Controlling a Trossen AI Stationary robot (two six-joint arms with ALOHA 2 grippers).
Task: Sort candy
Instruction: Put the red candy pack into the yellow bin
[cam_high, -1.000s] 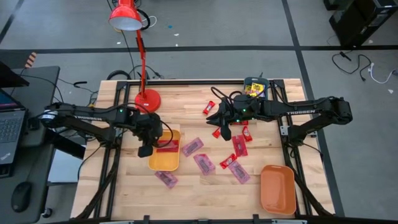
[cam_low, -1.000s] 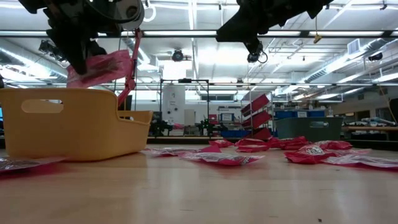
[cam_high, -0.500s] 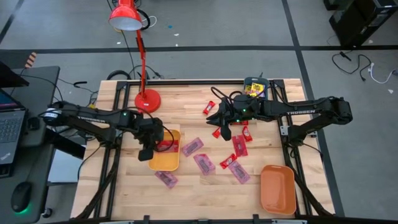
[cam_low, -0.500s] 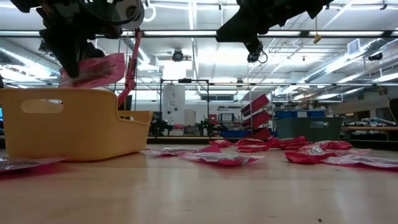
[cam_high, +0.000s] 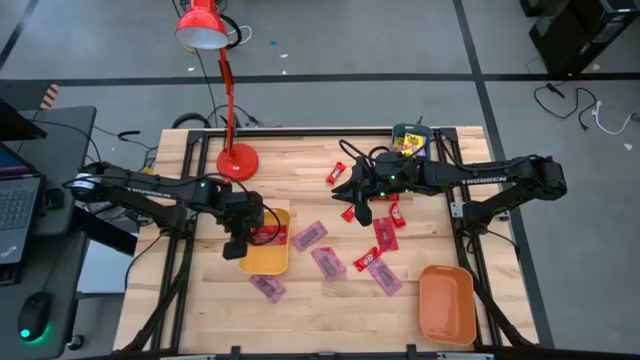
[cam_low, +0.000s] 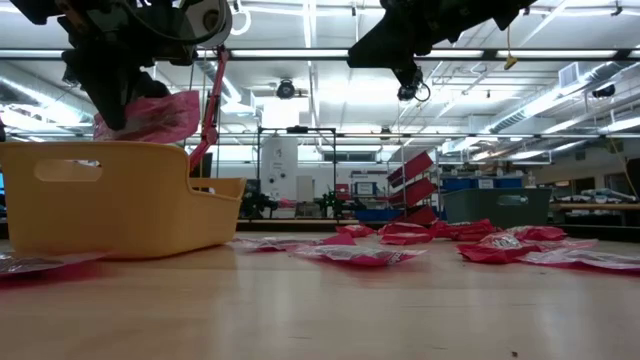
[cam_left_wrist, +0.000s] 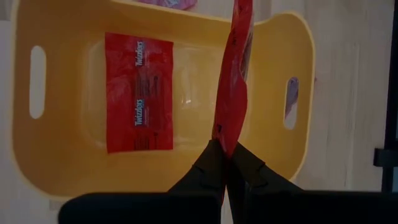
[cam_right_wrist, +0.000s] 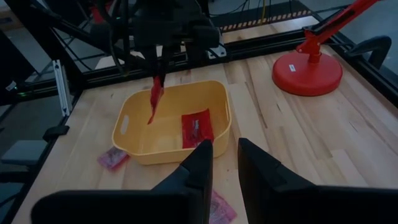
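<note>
My left gripper (cam_left_wrist: 227, 163) is shut on a red candy packet (cam_left_wrist: 235, 93) above the yellow tray (cam_high: 268, 262). One red packet (cam_left_wrist: 138, 92) lies flat on that tray's floor. My right gripper (cam_right_wrist: 225, 163) hangs open and holds nothing, above the loose candy near the table's middle (cam_high: 357, 210). Red packets (cam_high: 397, 212) and pinkish packets (cam_high: 328, 263) lie flat on the wood. More yellow candy sits in a dark tray (cam_high: 410, 142) at the far edge. My left gripper pinches the red packet by one end (cam_left_wrist: 225, 146) between its two fingers, coming from above and slanting down. The packet hangs edge-on below the fingers (cam_right_wrist: 153, 99), over the inside of the yellow tray and clear of its floor.
An orange tray (cam_high: 446, 303) stands at the near right corner. A red desk lamp has its base (cam_high: 237, 160) on the far left of the table, just beyond the yellow tray. One pinkish packet (cam_high: 266, 287) lies near the yellow tray's near end.
My left gripper, still shut on the packet, has sunk a little toward the yellow tray; the packet's lower end now hangs about level with the tray's rim. My right gripper has kept still.
</note>
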